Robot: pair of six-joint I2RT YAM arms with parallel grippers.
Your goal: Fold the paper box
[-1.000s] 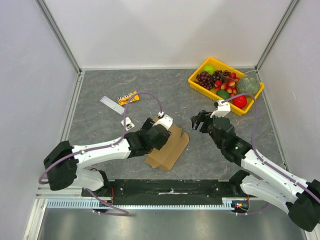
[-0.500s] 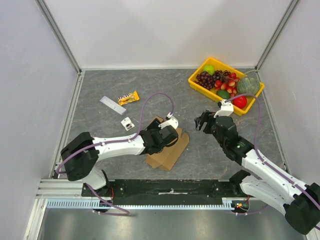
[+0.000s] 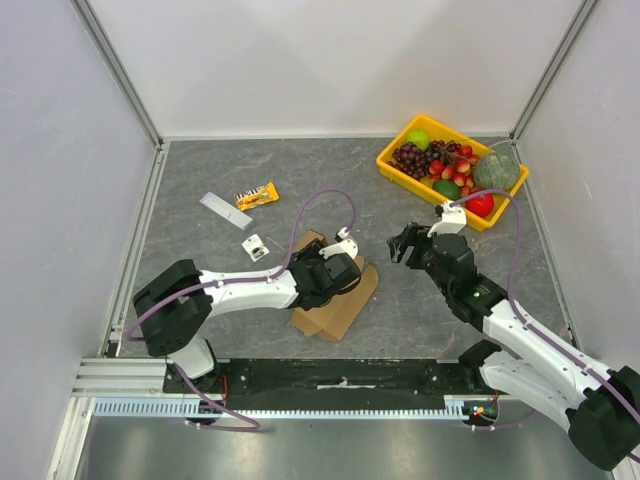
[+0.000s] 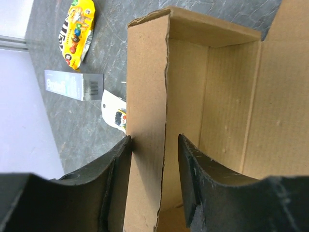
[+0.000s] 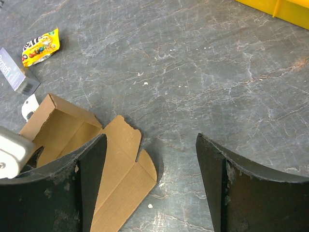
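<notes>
A grey marbled table (image 3: 200, 170) sits between white walls (image 3: 330, 60), with a yellow tray (image 3: 398, 172) of fruit in the far right corner. The paper box (image 3: 345, 300) lies near the front, half raised. The left gripper (image 4: 154, 142) straddles its upright side wall, jaws narrow, the outer finger touching; whether it pinches, I cannot tell. The right gripper (image 5: 149, 145) hangs wide open beside the flat flap, holding nothing.

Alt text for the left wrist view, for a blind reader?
The left tool straddles a raised wall of the brown paper box, one finger on each side, the box's open interior to the right. On the grey table lie a yellow candy packet, a grey carton and a white tag.
</notes>
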